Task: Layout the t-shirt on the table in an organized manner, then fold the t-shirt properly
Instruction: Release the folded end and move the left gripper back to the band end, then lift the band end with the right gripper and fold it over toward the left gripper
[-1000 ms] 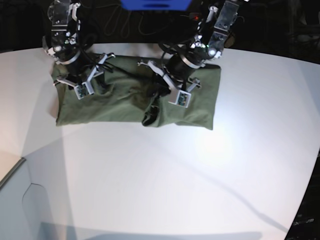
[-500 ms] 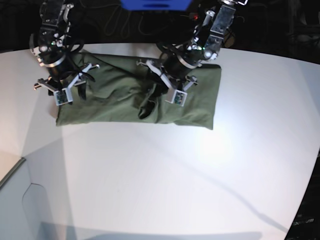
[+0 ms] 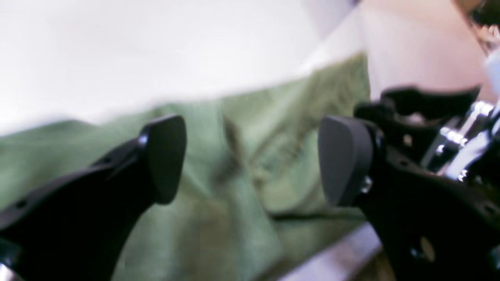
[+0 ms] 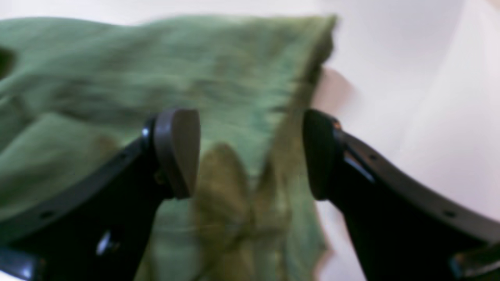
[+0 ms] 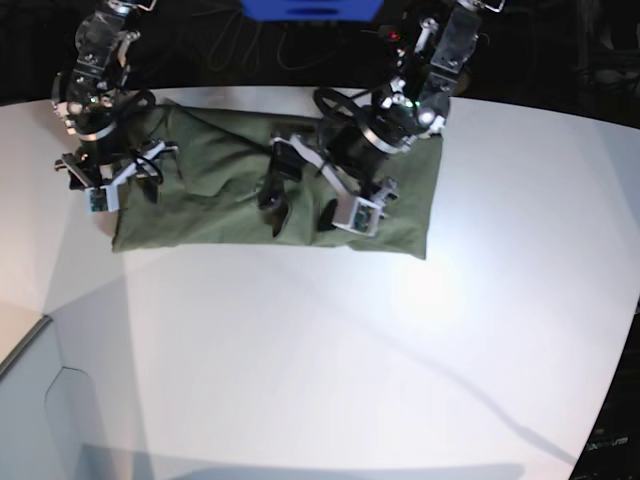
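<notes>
The big white matte tabletop [image 5: 330, 360] with its curved far edge takes up nearly the whole room from where I stand, bare and bright over its near half. Toward the back of it lies the plain olive-green cotton t-shirt [image 5: 225, 215], folded into a long wrinkled band that runs from side to side, its front edge fairly straight and its surface creased in the middle. Above the middle and right part of that band, as the base view shows it, hangs the left hand [image 5: 300, 205] on its black and silver arm, jaws spread wide apart with nothing between them; its wrist view shows the two dark pads [image 3: 166, 156] standing clear above green cloth, though that picture is blurred. At the other end of the band, over the shirt's corner near the tabletop's left side in the base view, hangs the right hand [image 5: 125, 180], also spread open and gripping nothing; from its own camera the grey pads [image 4: 177, 150] straddle the cloth's edge, with white tabletop showing just beyond it. Whether either hand's tips touch the fabric I cannot tell.
</notes>
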{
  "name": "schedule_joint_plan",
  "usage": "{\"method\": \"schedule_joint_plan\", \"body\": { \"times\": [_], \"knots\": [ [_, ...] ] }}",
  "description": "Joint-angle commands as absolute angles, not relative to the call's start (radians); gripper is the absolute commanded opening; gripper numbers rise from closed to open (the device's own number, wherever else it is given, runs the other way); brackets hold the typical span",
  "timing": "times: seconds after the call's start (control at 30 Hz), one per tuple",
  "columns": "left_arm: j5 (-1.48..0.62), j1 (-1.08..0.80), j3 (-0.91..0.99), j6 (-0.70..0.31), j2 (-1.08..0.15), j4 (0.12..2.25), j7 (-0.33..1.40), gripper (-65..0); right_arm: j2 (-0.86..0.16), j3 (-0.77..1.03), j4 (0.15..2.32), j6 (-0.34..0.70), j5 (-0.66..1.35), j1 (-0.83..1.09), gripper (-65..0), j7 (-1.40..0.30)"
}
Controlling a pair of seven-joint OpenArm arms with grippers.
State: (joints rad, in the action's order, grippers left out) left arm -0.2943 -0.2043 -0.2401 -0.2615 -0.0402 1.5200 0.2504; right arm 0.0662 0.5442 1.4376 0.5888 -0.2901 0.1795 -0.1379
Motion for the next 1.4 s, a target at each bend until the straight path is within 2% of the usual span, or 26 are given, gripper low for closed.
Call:
{"method": "schedule_joint_plan", "body": {
  "times": [0.0,0.37,0.5,0.6,0.77,0.83,1.1,1.37],
  "knots": [
    [-0.3,-0.199,-0.213,-0.259,-0.048,1.543,0.231,-14.2,0.05,0.55,1.431,0.591,-0.282,0.168,-23.7,-0.119],
    [-0.3,-0.219,0.228,-0.262,-0.059,1.537,0.232,-14.2,0.01,0.549,1.308,0.59,-0.282,0.151,-24.0,-0.119],
    [-0.3,-0.219,0.3,-0.26,-0.056,1.471,0.232,-14.2,0.01,0.545,1.26,0.593,-0.282,0.15,-25.1,-0.119],
    [-0.3,-0.216,0.3,-0.262,-0.056,1.419,0.232,-14.2,0.008,0.524,1.198,0.593,-0.282,0.128,-33.5,-0.119],
    [-0.3,-0.217,0.3,-0.263,-0.054,1.382,0.232,-14.2,-0.007,0.518,1.136,0.593,-0.283,0.122,-58.1,-0.119],
    [-0.3,-0.217,0.3,-0.263,-0.054,1.38,0.232,-14.2,-0.007,0.518,1.139,0.593,-0.283,0.113,-65.0,-0.119],
    [-0.3,-0.216,0.302,-0.263,-0.054,1.38,0.232,-14.2,0.004,0.521,1.294,0.593,-0.282,0.122,-65.0,-0.119],
    [-0.3,-0.22,0.303,-0.265,-0.056,1.38,0.232,-14.2,0.079,0.475,1.511,0.593,-0.282,0.171,-65.0,-0.119]
  ]
}}
